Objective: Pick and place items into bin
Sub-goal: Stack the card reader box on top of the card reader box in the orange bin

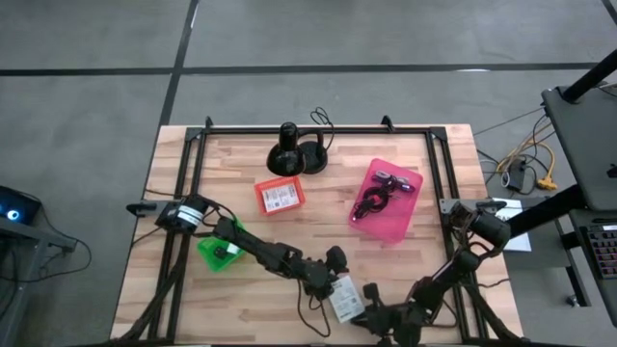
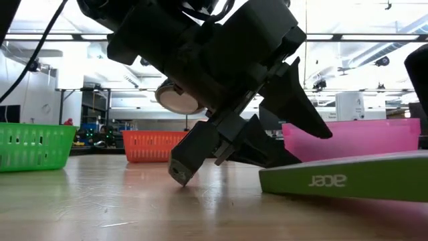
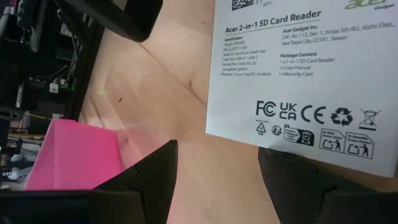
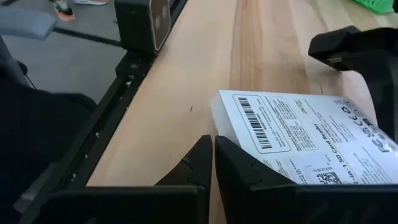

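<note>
— Near the front edge of the table (image 1: 241, 164), what is each arm doing?

— The left gripper (image 1: 339, 281) hangs over a white card-reader box (image 1: 345, 301) with its fingers (image 3: 152, 180) spread apart, one on each side of the box's edge in the left wrist view; they grasp nothing. The right gripper (image 1: 378, 316) sits just beside the same box, its fingers (image 4: 198, 163) pressed together and empty, tips near the box's corner.

— How many boxes like that?

— One out on the wood. It lies tilted, one end raised, barcode face up.

— Can you read it?

— Yes. "Acer 2-in-1 SD Card Reader", "Acer Gadget Inc.", and "Package Content", with FC, UKCA and CE marks and a recycling symbol below. From table height the green side of the box reads "acer".

— And the bins?

— Three. A pink bin (image 1: 388, 199) on the right half of the table holds a black coiled cable (image 1: 369, 203) and a purple strap (image 1: 397, 181); smaller things in it are too tiny to tell. An orange bin (image 1: 280, 195) in the middle holds a white printed card (image 1: 281, 198). A green bin (image 1: 219, 253) lies under the left arm; its contents cannot be seen.

— Anything else on the table?

— Two black round-based things side by side, one with a cord, at the back edge, well apart from both grippers.
</note>
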Available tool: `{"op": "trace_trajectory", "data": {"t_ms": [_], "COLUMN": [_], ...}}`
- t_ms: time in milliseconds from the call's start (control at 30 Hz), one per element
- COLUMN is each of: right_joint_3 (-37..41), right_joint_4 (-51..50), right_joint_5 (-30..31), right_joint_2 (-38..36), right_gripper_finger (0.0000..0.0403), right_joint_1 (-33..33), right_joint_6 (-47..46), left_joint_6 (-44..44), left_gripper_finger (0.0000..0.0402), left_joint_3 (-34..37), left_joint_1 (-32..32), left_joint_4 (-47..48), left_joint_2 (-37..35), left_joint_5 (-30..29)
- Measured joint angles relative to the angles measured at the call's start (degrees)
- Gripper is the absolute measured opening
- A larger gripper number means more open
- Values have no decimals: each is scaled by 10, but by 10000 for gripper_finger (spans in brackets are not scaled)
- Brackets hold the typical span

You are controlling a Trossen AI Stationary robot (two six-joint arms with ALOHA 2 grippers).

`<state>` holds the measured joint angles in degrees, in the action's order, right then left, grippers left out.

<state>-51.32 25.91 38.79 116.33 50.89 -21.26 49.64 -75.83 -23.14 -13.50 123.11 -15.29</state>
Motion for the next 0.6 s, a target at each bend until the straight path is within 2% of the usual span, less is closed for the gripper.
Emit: {"op": "trace_trajectory", "data": {"t_ms": [400, 600], "right_joint_3": [-60, -76], "right_joint_4": [-122, -140], "right_joint_5": [4, 4], "right_joint_2": [0, 0], "right_gripper_finger": [63, 87], "right_joint_1": [0, 0], "right_joint_6": [49, 68], "left_joint_6": [-15, -16], "left_gripper_finger": [208, 208], "left_joint_3": [0, 0], "left_joint_1": [2, 3], "left_joint_4": [9, 10], "left_joint_2": [0, 0], "left_joint_5": [1, 2]}}
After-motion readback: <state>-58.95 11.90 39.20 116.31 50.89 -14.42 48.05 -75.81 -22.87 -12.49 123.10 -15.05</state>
